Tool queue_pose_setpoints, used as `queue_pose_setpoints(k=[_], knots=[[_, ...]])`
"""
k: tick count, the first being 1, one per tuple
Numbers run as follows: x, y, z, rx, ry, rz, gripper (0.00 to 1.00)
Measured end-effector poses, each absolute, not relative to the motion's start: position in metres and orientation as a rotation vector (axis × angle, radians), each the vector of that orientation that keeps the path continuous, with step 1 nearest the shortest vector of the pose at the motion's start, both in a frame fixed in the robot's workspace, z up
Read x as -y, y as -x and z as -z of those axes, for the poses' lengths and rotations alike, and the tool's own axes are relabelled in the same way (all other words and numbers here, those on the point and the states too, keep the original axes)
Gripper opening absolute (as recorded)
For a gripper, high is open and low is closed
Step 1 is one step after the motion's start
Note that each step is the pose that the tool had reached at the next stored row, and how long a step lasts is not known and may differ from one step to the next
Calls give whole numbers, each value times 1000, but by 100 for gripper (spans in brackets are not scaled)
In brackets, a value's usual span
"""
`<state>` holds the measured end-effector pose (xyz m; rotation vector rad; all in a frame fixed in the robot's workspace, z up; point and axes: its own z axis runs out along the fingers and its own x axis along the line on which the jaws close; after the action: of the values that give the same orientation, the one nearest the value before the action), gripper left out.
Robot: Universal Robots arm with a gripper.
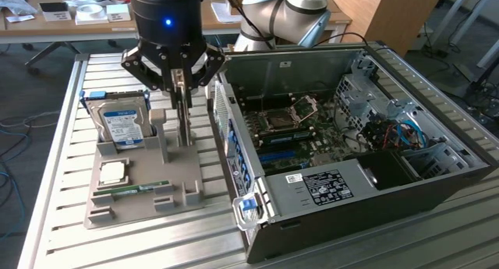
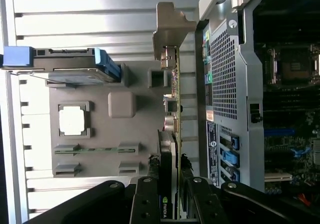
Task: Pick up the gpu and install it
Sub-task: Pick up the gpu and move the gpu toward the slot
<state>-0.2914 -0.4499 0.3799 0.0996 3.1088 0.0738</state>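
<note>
You have the gripper (image 1: 182, 89) clenched on the top edge of the gpu (image 1: 184, 126), which hangs on edge above the gray holder's (image 1: 134, 210) case-side edge, probably to go into the open PC case (image 1: 374, 213).

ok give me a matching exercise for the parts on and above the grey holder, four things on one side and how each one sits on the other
Things
1. graphics card
2. hard drive
3. processor chip
4. memory stick

How it sits
A. lying flat in a square pocket of the grey holder
B. standing upright, with blue rails on it
C. lying in a long narrow slot
D. hanging on edge, gripped by the pincer

Pairs: 1-D, 2-B, 3-A, 4-C
</note>
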Motion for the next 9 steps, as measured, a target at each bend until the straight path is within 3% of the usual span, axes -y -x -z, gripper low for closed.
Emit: queue_pose_setpoints(k=[9], knots=[[450, 291, -396, -3109, -100, -74, 27]])
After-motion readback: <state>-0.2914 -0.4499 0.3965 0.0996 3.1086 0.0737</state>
